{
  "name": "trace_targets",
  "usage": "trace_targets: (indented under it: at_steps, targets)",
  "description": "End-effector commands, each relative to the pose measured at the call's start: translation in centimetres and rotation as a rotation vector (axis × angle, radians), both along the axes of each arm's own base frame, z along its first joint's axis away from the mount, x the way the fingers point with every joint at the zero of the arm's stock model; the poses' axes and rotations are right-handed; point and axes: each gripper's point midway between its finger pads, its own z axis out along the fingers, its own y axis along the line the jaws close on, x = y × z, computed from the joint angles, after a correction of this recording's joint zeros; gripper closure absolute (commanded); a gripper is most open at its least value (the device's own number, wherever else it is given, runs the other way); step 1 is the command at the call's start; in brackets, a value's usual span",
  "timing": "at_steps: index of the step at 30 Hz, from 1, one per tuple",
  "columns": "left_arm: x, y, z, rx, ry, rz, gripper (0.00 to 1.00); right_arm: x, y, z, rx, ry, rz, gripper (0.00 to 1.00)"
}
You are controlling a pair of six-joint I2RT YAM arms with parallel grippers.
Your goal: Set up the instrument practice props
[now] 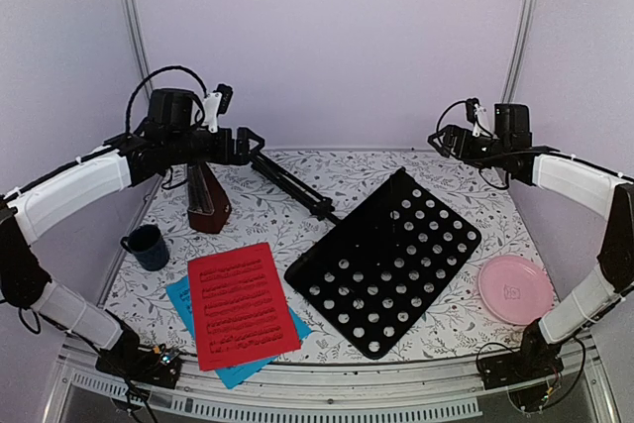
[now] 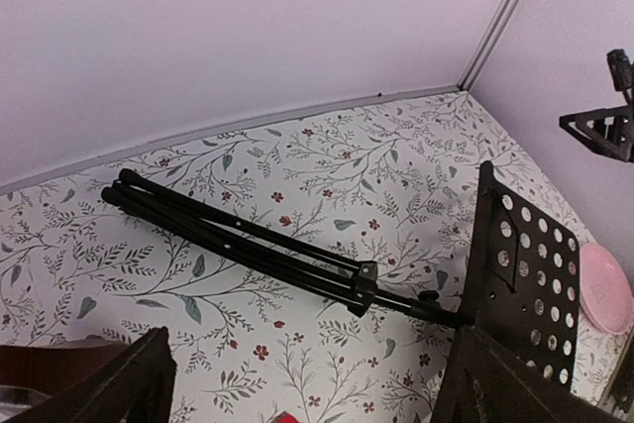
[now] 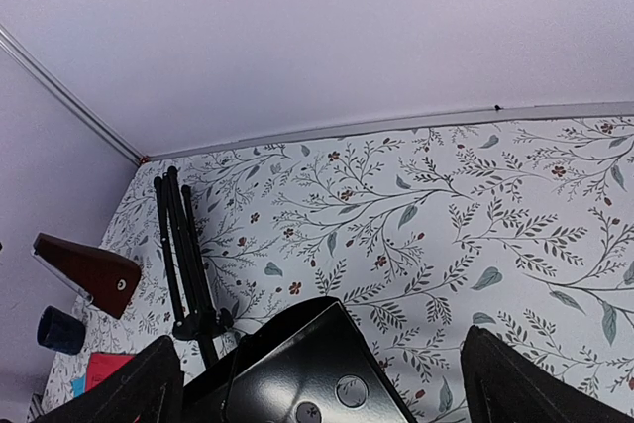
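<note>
Evidently poised to begin, the left gripper (image 1: pixel 246 143) hovers wide-jawed near the wooden metronome (image 1: pixel 208 200), red sheet music (image 1: pixel 241 304) overlaps the cyan sheet (image 1: pixel 186 296), the perforated music stand (image 1: pixel 386 260) lies flat, legs (image 1: pixel 292 183) folded, and the right gripper (image 1: pixel 441 139) hangs spread, empty.

There are two sheets (red sheet (image 1: pixel 241 304), cyan sheet (image 1: pixel 180 302)), one music stand (image 1: pixel 391 260), one metronome (image 1: pixel 208 207), one mug (image 1: pixel 147 247) and one plate (image 1: pixel 513 287).

Black stand (image 1: pixel 386 260), red sheet (image 1: pixel 241 304), cyan sheet (image 1: pixel 182 296), brown metronome (image 1: pixel 208 207), navy mug (image 1: pixel 147 247), pink plate (image 1: pixel 513 287), floral-print table (image 1: pixel 297 207).
</note>
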Motion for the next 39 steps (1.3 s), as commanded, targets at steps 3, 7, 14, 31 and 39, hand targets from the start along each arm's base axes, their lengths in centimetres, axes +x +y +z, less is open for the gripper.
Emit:
trace_targets:
  at_steps: [3, 7, 14, 31, 39]
  targets:
    - [-0.3, -5.0, -1.5, 0.077, 0.026, -0.107, 0.01, -0.4, -0.8, 2.4, 0.007, -0.062, -0.056, 0.01]
    - [-0.7, -8.4, -3.1, 0.130, 0.065, -0.167, 0.01, -1.0, -1.6, 2.5, 0.011, -0.063, -0.041, 0.01]
    - [-1.7, -14.1, -6.5, 0.223, 0.129, -0.200, 0.08, -2.7, -5.2, 3.8, 0.031, -0.114, -0.171, 0.01]
    - [-3.9, -23.4, -13.4, 0.414, 0.179, -0.309, 0.28, -4.2, -7.2, 3.2, 0.019, -0.103, -0.270, 0.01]
    - [-3.7, -25.0, -16.0, 0.463, 0.180, -0.280, 0.43, -4.9, -7.0, 3.8, 0.043, -0.145, -0.250, 0.01]
